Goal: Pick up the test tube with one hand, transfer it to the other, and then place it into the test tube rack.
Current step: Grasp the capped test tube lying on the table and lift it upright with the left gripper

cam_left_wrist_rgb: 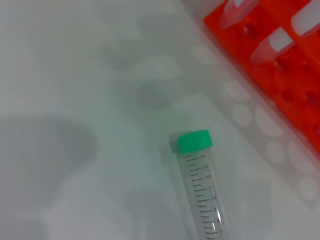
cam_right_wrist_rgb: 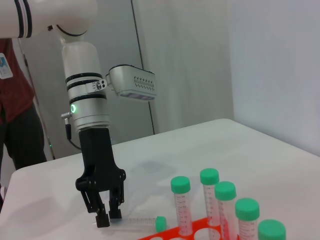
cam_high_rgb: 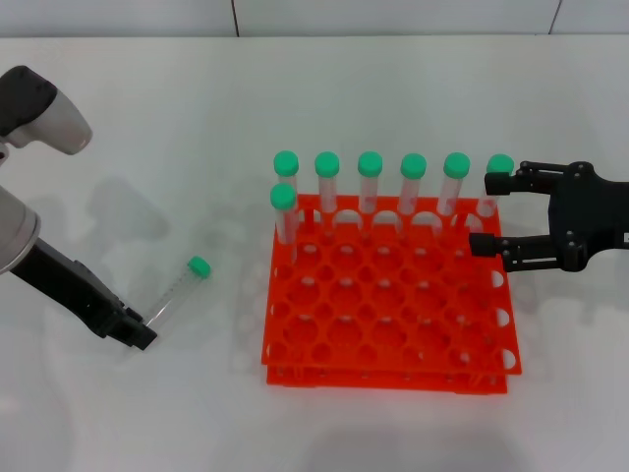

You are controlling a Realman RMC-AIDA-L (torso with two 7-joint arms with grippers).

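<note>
The test tube (cam_high_rgb: pixel 180 287), clear with a green cap, lies on the white table left of the orange-red test tube rack (cam_high_rgb: pixel 388 371). My left gripper (cam_high_rgb: pixel 145 334) is at the tube's bottom end, shut on it low against the table. The right wrist view shows this gripper (cam_right_wrist_rgb: pixel 109 218) closed around the tube's tail (cam_right_wrist_rgb: pixel 137 221). The left wrist view shows the tube (cam_left_wrist_rgb: pixel 202 200) and a corner of the rack (cam_left_wrist_rgb: pixel 280 70). My right gripper (cam_high_rgb: pixel 489 212) is open and empty over the rack's far right corner.
Several green-capped tubes (cam_high_rgb: pixel 370 182) stand upright along the rack's far row, with one more (cam_high_rgb: pixel 283 211) in the second row at the left. The rightmost tube (cam_high_rgb: pixel 499 167) stands right beside the right gripper's far finger. A person stands beyond the table (cam_right_wrist_rgb: pixel 15 100).
</note>
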